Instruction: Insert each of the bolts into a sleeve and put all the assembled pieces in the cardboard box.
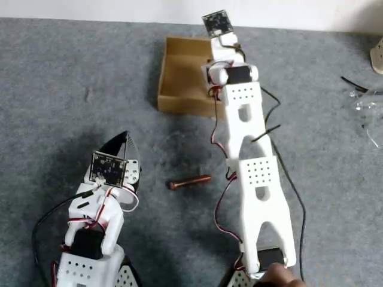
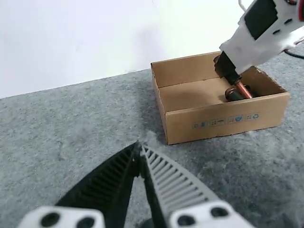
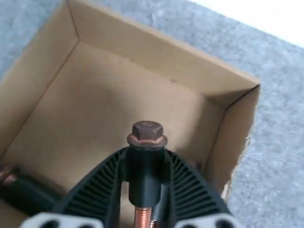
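The grey felt-covered table (image 1: 60,89) is looked down on from well above by the high camera. The left wrist camera is placed low behind the black ribbed left gripper (image 2: 140,147) and is pointed across the table at the open brown cardboard box (image 2: 223,121), seen from some way off. The right wrist camera is held close above that box and is aimed down into it past the right gripper (image 3: 145,154). The box is shared by all three views.
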`<control>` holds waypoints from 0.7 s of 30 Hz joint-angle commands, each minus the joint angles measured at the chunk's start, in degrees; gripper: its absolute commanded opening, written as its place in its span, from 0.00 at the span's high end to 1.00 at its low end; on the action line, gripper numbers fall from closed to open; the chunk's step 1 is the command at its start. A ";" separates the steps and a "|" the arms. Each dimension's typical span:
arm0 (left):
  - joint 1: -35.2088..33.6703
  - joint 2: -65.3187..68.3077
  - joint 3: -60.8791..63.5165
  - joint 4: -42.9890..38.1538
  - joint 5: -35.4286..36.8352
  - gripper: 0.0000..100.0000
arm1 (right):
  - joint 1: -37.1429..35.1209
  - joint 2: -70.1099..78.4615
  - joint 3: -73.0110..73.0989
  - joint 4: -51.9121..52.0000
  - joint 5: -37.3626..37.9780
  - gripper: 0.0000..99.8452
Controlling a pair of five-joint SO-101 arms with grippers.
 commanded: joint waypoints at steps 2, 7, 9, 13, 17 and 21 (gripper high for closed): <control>-0.04 0.22 1.27 -1.14 -0.18 0.99 | -0.66 -2.15 -3.65 -0.04 -0.44 1.00; -0.04 0.22 1.27 -1.14 -0.18 0.99 | -1.36 -1.98 -1.36 0.84 -0.44 0.89; -0.04 0.22 1.27 -1.14 -0.18 0.99 | -1.98 -1.63 0.48 1.63 -0.44 0.83; -0.04 0.22 1.27 -1.14 -0.18 0.99 | -2.59 -0.92 1.19 3.82 -0.44 0.76; -0.04 0.22 1.27 -1.14 -0.18 0.99 | -2.33 -1.19 -0.66 7.08 -0.62 0.76; -0.04 0.22 1.27 -1.14 -0.18 0.99 | -1.80 -1.27 -7.96 12.62 -0.70 0.76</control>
